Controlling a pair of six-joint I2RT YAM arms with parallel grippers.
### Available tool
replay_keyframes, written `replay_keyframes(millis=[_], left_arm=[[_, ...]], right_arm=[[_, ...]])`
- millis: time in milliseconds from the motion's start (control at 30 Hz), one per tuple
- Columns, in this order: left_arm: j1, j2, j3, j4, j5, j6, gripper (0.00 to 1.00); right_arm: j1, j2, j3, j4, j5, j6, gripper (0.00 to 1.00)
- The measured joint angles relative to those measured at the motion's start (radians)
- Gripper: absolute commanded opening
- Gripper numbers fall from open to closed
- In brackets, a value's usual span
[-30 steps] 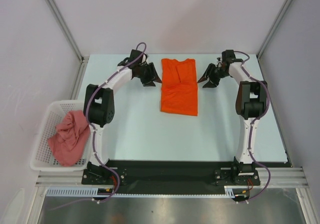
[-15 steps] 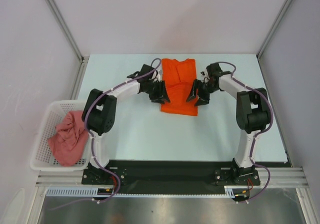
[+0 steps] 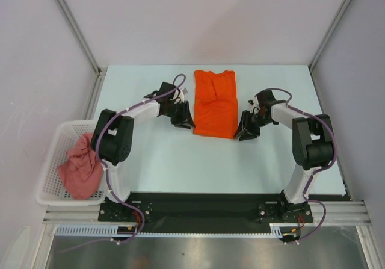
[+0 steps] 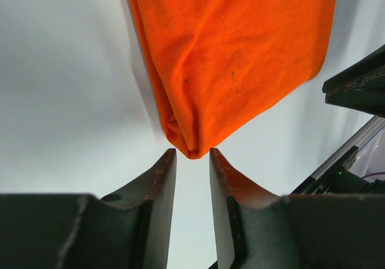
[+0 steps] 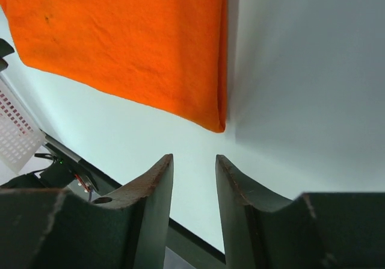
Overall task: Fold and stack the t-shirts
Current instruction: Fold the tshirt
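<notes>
The bright orange t-shirt (image 3: 215,103) lies folded lengthwise into a narrow strip on the table, collar at the far end. My left gripper (image 3: 183,121) is open at its near left corner. In the left wrist view the shirt's (image 4: 234,58) folded corner sits right at the tips of the left gripper (image 4: 192,154). My right gripper (image 3: 243,132) is open at the near right corner. In the right wrist view the shirt's (image 5: 120,46) corner lies just beyond the right gripper (image 5: 194,157), apart from it. The salmon-pink t-shirt (image 3: 81,166) lies crumpled in the basket.
The white lattice basket (image 3: 51,154) stands at the left edge of the table, near the left arm's base; a bit of it shows in the right wrist view (image 5: 15,136). Grey walls with metal posts enclose the table on three sides.
Both grippers have moved from beside the shirt's middle, along its sides, toward me to its near corners. The orange shirt has not moved.
</notes>
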Motion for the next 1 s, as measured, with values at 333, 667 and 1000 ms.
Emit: replay_keyframes(millis=[333,667,1000], left_arm=[[0.028,0.035,0.000,0.047,0.042,-0.010,0.31],[0.028,0.103,0.001,0.070,0.089,-0.048,0.30],[0.028,0.114,0.000,0.125,0.156,-0.103,0.22]], right_arm=[[0.000,0.015,0.000,0.040,-0.016,-0.018,0.31],[-0.010,0.015,0.000,0.042,-0.023,-0.018,0.32],[-0.024,0.015,-0.020,0.046,-0.032,-0.019,0.45]])
